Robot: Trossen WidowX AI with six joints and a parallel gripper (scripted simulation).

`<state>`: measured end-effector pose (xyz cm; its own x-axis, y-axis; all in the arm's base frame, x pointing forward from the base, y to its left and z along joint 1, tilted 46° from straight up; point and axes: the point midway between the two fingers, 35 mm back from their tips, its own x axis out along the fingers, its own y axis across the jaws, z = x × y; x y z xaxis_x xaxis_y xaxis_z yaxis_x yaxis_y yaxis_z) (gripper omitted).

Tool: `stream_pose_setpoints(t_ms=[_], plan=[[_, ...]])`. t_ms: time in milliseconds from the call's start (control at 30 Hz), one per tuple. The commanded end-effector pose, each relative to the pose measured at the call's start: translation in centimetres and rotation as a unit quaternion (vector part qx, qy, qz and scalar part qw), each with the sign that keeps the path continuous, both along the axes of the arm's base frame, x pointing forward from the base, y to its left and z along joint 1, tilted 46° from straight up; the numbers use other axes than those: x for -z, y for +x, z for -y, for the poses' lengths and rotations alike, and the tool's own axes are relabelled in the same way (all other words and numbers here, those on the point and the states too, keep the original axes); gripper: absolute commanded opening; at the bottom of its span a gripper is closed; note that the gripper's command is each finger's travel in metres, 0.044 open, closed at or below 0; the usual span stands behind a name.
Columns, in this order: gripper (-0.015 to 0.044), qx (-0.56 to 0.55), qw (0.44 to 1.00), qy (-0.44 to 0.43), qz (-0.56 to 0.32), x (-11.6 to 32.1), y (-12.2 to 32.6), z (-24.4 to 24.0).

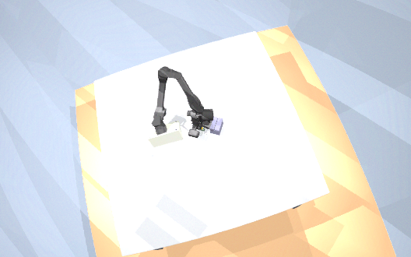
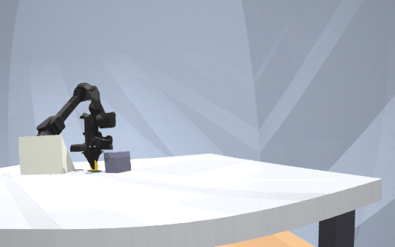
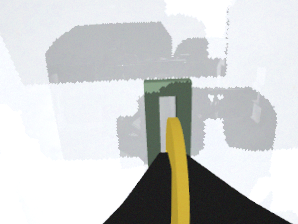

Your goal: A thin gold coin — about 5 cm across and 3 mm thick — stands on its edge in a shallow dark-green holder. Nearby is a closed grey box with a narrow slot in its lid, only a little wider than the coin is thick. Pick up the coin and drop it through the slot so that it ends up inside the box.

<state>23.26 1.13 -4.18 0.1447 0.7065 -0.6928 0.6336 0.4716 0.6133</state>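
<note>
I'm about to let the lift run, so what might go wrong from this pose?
1. The tool is shut on the coin's thin edge while the coin still sits in the holder; a tilted lift may drag it against the holder's walls and twist it in the grip.
2. The grip area looks small, so the coin might slip or rotate on the way up.
3. The box stands close beside the tool; a sideways swing before rising enough may hit it.

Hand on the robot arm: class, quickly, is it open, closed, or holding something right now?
Hand: closed on the thin round gold coin, edge-on above the shallow dark-green holder.
</note>
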Motion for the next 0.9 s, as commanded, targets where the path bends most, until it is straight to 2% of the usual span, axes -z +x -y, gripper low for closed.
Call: stream_pose_setpoints(t_ms=[0, 867], plan=[[0.0, 0.013, 1.0, -0.009, -0.01, 0.0, 0.2, 0.4], [0.0, 0.003, 1.0, -0.008, -0.003, -3.9, -0.4, 4.7]])
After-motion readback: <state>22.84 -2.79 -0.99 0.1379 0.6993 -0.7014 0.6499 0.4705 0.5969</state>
